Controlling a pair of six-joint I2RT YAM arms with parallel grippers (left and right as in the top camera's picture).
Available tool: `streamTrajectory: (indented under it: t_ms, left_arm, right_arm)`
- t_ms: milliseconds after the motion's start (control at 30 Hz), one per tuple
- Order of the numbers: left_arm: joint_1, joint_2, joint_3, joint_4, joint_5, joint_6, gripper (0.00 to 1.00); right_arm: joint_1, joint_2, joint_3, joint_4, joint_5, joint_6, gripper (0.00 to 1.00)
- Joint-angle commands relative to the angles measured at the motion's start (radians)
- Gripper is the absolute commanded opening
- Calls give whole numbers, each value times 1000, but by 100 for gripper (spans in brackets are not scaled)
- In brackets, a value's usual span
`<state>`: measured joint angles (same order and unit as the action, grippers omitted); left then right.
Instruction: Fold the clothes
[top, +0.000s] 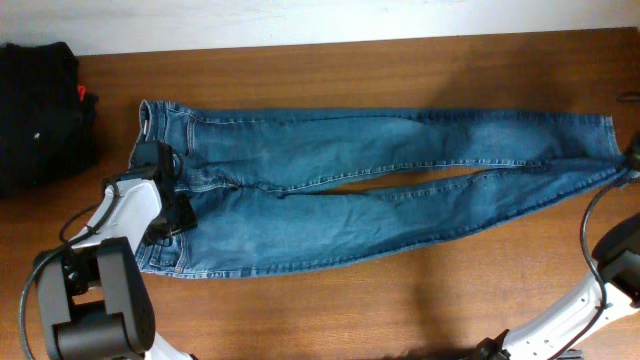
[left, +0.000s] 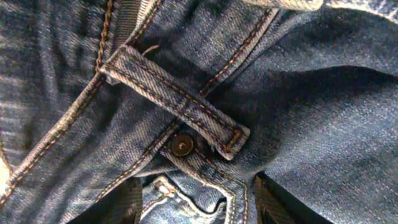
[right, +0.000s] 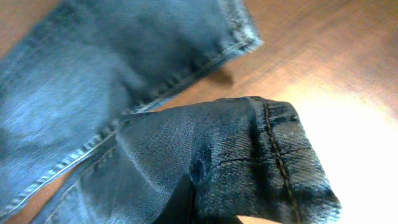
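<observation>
The blue jeans (top: 300, 215) lie flat across the wooden table, waistband at the left and both legs stretched to the right. My left gripper (top: 170, 195) sits on the waistband. In the left wrist view its fingers (left: 202, 202) straddle a bunched ridge of denim below a belt loop (left: 180, 102) and a rivet, part open. My right gripper (top: 630, 160) is at the leg hems on the far right. In the right wrist view it (right: 205, 208) is shut on a leg hem (right: 267, 155), which is raised and folded over above the table.
A black garment pile (top: 40, 110) with a small red tag (top: 82, 93) lies at the far left back. Bare wood (top: 400, 300) shows in front of the jeans. The right arm's base stands at the lower right corner.
</observation>
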<state>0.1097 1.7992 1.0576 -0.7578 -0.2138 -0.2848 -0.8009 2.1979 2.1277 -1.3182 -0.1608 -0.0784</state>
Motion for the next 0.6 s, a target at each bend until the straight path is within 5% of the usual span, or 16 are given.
streamTrajectory:
  t_ms: [0,367,567]
  left_arm:
    - [7,14,11,13,-11,-3,57]
    - [8,14,11,21,-11,-3,58]
    - [8,14,11,21,-11,-3,58]
  right_arm:
    - [-37,-32,4,3,95,45,5]
    - [-97,-32,-15,-2,63,73,31]
    - [-97,-32,-66,21,60,73,36]
